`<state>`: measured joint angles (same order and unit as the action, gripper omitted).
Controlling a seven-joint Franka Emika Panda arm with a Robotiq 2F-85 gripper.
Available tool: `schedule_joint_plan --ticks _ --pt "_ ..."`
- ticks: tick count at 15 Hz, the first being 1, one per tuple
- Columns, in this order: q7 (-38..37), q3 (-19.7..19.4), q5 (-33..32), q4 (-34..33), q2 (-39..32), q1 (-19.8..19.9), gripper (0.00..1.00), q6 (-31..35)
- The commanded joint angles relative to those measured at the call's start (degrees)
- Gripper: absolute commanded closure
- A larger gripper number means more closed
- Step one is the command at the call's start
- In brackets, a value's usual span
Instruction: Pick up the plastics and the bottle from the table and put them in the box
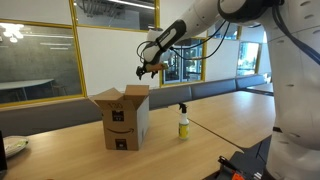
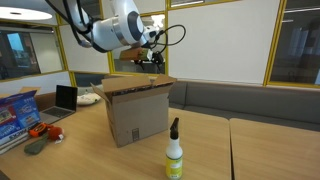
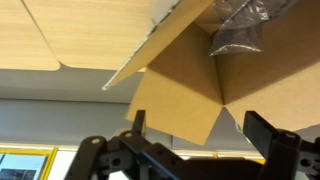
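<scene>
The brown cardboard box [image 1: 122,120] stands open on the wooden table [image 1: 215,115], and it shows in both exterior views [image 2: 135,112]. My gripper [image 1: 146,70] hangs above the box's top, open and empty. In the wrist view its two fingers [image 3: 202,128] are spread over a box flap [image 3: 180,95]. A crinkled clear plastic [image 3: 243,25] lies inside the box. The small spray bottle [image 1: 183,122] stands upright on the table beside the box, apart from it; it also shows in an exterior view [image 2: 174,152].
A laptop [image 2: 65,98], colourful packets [image 2: 14,112], an orange item [image 2: 47,130] and a dark object [image 2: 35,147] lie on the table past the box. A whitish thing [image 2: 89,98] sits behind the box. A cushioned bench [image 1: 215,90] runs behind the table.
</scene>
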<state>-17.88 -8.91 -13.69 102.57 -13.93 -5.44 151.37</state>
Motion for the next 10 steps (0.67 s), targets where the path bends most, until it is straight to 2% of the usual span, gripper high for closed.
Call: schedule_joint_plan --ticks 1,6,10 --pt "-3.74 -1.86 -7.76 4.65 7.85 0.28 0.00 -6.15" --pt "-3.65 0.14 -12.67 11.11 14.96 3.80 0.00 -13.32" --pt "-1.28 1.52 -11.14 19.26 19.12 6.27 0.00 -13.37"
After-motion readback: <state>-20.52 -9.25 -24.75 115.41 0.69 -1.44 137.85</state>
